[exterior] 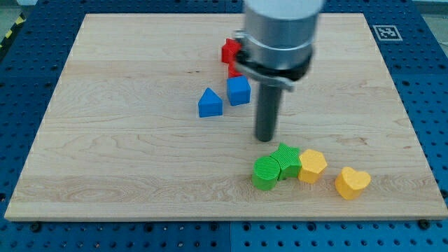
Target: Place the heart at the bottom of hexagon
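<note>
A yellow heart [352,183] lies near the view's bottom right, apart from the other blocks. A yellow hexagon [312,166] lies to its left, touching a green star-like block [286,160], which touches a green round block [266,173]. My tip [264,138] stands on the board just above the green blocks, a short gap from the green star-like block and up-left of the hexagon. The heart is well to the tip's lower right.
A blue house-shaped block [209,103] and a blue cube [239,91] sit left of the rod. Red blocks [229,52] lie near the top, partly hidden by the arm's body [280,35]. The wooden board [126,154] ends near the view's bottom.
</note>
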Controlling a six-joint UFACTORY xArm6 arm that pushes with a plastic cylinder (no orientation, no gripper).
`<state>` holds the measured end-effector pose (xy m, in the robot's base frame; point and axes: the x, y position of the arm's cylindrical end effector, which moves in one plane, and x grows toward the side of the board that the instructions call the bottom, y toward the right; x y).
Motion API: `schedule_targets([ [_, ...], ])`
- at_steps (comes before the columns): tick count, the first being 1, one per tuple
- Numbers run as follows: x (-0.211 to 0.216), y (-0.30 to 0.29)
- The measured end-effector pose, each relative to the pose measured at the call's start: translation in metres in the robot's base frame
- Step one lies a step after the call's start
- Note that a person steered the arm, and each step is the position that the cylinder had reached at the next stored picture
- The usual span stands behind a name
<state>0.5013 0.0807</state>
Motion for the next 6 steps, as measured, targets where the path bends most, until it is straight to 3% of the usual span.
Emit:
schedule_targets([
  [1,0.005,0.075],
  [3,0.067,0.195],
  [4,0.082,0.193],
  [6,0.082,0.099],
])
